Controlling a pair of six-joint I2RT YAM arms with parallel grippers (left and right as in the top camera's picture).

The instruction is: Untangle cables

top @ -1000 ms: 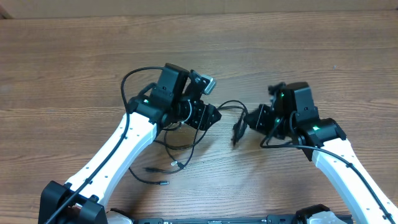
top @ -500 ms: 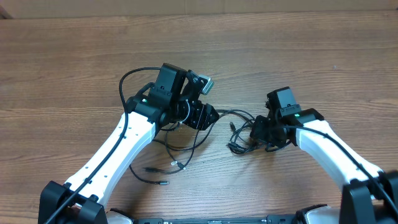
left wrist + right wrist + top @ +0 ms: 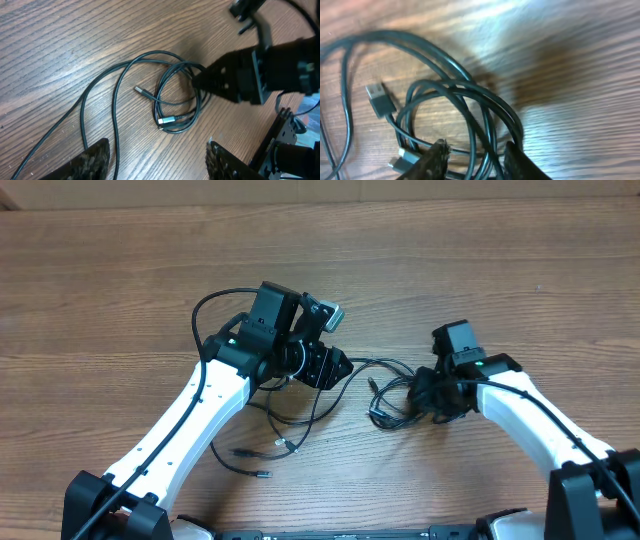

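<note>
Several thin black cables [image 3: 377, 415] lie bunched on the wooden table between my two arms. In the left wrist view the bunch is a small coil [image 3: 176, 126] with a silver-tipped plug. My right gripper [image 3: 422, 393] is down on the table at the coil's right side. In the right wrist view its fingers [image 3: 476, 156] are a little apart, straddling several strands [image 3: 465, 75] without squeezing them. My left gripper [image 3: 338, 366] is partly open and empty [image 3: 157, 161], left of the coil, with one strand running by its left finger.
More cable loops [image 3: 318, 412] trail under my left arm, with loose plug ends [image 3: 263, 474] near the front. A USB plug [image 3: 380, 101] lies left of the right fingers. The table's back edge [image 3: 320, 204] runs along the top.
My right gripper came down from a raised hold, laying the cable bunch on the table, then shifted slightly right. The left arm has barely moved.
</note>
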